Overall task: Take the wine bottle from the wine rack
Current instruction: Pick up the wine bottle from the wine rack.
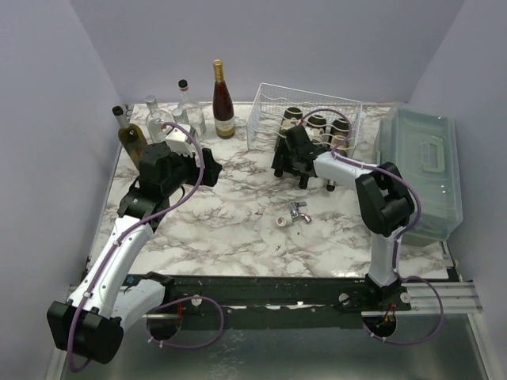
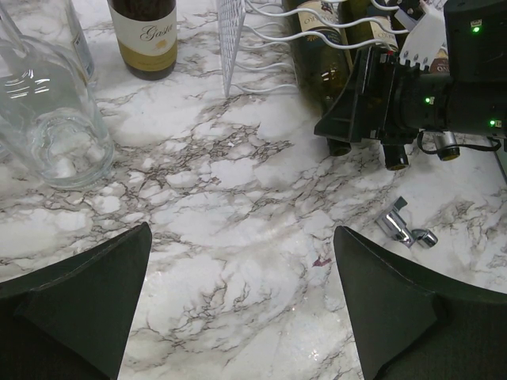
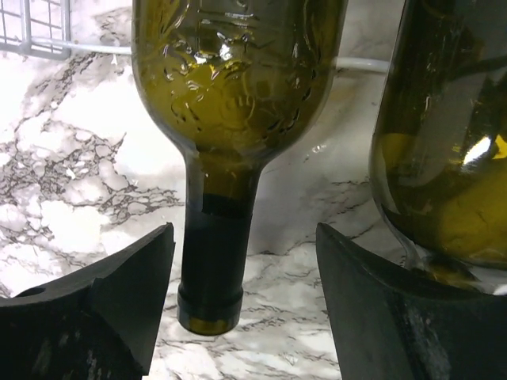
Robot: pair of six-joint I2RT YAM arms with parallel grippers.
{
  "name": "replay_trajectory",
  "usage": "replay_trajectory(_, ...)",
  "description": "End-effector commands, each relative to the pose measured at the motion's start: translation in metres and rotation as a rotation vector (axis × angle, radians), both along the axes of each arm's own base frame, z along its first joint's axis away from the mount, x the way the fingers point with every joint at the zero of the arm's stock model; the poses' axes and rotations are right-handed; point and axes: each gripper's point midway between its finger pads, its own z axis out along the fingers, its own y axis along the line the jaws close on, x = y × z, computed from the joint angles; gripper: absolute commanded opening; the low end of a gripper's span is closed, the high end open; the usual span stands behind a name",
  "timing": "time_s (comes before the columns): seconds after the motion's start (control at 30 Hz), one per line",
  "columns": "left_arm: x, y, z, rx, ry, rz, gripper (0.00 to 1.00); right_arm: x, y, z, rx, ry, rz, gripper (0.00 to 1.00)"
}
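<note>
The right gripper (image 3: 244, 261) stands with its fingers apart, one on each side of the neck of the wine bottle (image 3: 230, 87), with marble showing in both gaps; no contact is visible. The neck sits nearer the finger on the left of the wrist view. The bottle lies on its side in the wine rack (image 1: 265, 119) at the back right of the table (image 1: 238, 229), leftmost of the bottles there, with a neighbouring bottle (image 3: 444, 142) just beside it. Its long axis runs back to front, neck pointing out of the rack towards the gripper. Judgement: withdrawal should follow that axis, towards the near edge. The left gripper (image 2: 242, 269) hangs wide open over bare marble, well apart from the rack; the right arm is clearly nearer.
</note>
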Motion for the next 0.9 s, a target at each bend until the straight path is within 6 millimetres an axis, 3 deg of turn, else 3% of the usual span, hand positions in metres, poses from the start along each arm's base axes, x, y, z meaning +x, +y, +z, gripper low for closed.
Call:
replay_trajectory(0.0,0.0,0.002,0.005,-0.001,-0.027,0.0,0.99,0.024,0.007,0.01,0.053,-0.073,-0.072,0.73)
replay_trajectory(0.53,-0.001,0.003,0.01,-0.004,-0.043,0.0,0.99,0.038,0.009,-0.02,0.064,-0.064,-0.156,0.61)
replay_trajectory(0.87,-0.001,0.003,0.008,-0.003,-0.038,-0.002,0.99,0.035,0.008,-0.03,0.069,-0.044,-0.17,0.46)
